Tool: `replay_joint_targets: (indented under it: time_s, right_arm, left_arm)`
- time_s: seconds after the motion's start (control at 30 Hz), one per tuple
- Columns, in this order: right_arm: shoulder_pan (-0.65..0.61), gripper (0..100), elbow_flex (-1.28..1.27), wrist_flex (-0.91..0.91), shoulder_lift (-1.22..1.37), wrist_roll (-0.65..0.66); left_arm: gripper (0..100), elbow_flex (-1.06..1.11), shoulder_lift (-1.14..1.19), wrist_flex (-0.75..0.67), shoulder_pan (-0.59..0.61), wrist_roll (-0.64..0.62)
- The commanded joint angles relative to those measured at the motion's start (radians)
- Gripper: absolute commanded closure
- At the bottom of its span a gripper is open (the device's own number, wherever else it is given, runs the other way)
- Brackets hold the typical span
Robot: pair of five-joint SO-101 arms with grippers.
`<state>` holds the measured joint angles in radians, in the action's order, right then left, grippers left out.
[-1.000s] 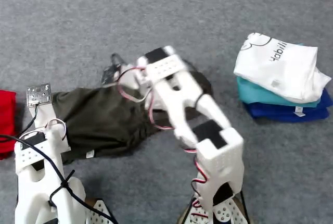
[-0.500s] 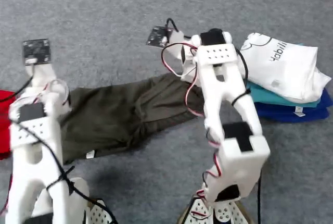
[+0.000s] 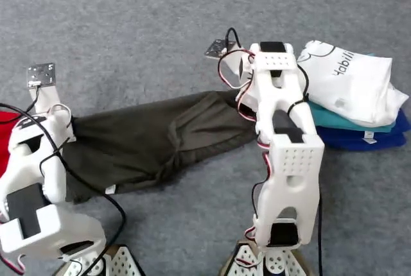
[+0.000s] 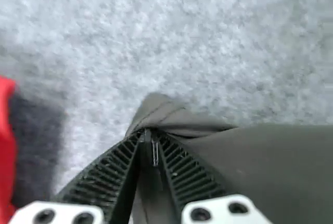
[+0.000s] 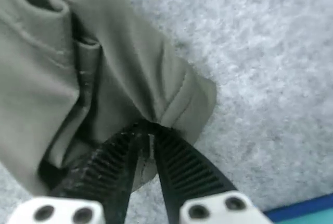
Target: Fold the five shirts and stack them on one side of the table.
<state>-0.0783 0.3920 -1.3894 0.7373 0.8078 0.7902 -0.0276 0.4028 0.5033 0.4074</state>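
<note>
Grey carpet covers the table (image 3: 128,32); across its middle the olive shirt (image 3: 148,141) lies stretched long from left to right; my left gripper (image 4: 149,136) is clamped on its left end; my right gripper (image 5: 149,134) is pinched tight on a bunched fold at its right end; just right of that end sits the stack, white shirt (image 3: 347,80) on teal shirt (image 3: 314,117) on blue shirt (image 3: 359,138); a red shirt (image 3: 5,141) lies at the left edge.
</note>
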Motion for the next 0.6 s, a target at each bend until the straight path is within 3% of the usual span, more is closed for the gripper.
replay_joint_targets:
  time_s: [0.0, 0.17, 0.43, 0.57]
  right_arm:
    - [0.024, 99.6, 0.087, -0.032, 0.030, -0.014]
    - [0.021, 99.6, 0.203, -0.146, 0.008, -0.018]
    - [0.022, 99.6, 0.380, -0.299, -0.131, -0.018]
    - [0.039, 99.6, 0.400, -0.374, -0.223, -0.018]
  left_arm:
    - [98, -0.002, -0.005, -0.051, 0.057, 0.017]
    - [98, -0.003, -0.074, -0.014, 0.064, 0.014]
    - [98, -0.061, -0.532, 0.367, -0.029, -0.058]
    - [97, -0.037, -0.719, 0.545, -0.015, -0.057]
